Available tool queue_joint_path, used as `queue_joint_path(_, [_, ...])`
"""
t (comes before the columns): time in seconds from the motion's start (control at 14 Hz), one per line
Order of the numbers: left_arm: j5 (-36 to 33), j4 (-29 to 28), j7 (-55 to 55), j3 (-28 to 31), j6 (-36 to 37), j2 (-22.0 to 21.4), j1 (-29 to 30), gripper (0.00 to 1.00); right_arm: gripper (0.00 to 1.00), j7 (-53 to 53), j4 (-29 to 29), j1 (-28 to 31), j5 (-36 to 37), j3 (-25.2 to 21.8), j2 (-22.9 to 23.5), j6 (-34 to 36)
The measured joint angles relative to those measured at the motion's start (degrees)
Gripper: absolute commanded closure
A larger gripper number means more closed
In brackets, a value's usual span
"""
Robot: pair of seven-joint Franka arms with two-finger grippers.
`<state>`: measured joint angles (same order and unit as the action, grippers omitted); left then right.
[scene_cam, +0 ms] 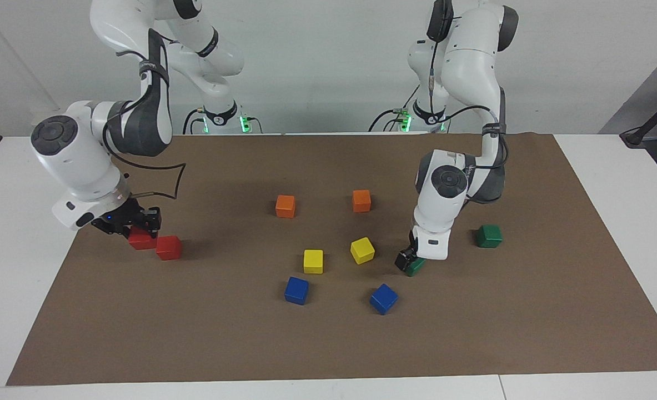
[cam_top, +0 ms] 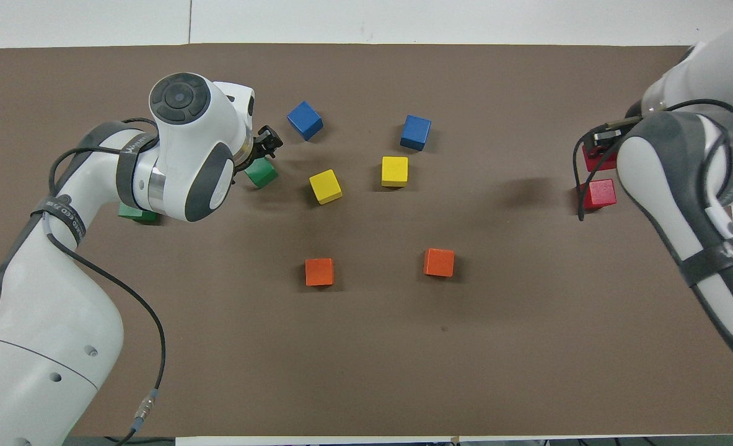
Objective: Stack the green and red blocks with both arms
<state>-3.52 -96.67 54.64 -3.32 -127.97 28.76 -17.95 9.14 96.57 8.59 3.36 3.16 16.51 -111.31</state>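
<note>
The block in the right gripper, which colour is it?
Red block; right gripper; clearest in the facing view.

Two arms over scattered cubes on the brown mat

Right gripper clamped on a red block, lifted higher than the second red block at the right arm's end of the counter. Left gripper spread wide, low over a green block; other green block apart toward the left arm's end. Orange, yellow and blue cubes between.
</note>
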Motion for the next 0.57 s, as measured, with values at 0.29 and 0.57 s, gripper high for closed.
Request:
queue_joint_path(0.29, [0.0, -0.1, 1.9, 0.0, -0.6, 0.0, -0.2, 0.0, 1.0, -0.1, 3.9, -0.1, -0.3, 0.5, -0.3, -4.1])
queue_joint_path(0.57, [0.0, -0.1, 2.9, 0.0, -1.3, 0.0, -0.3, 0.09, 1.0, -0.9, 6.4, -0.5, -0.9, 0.7, -0.4, -6.5])
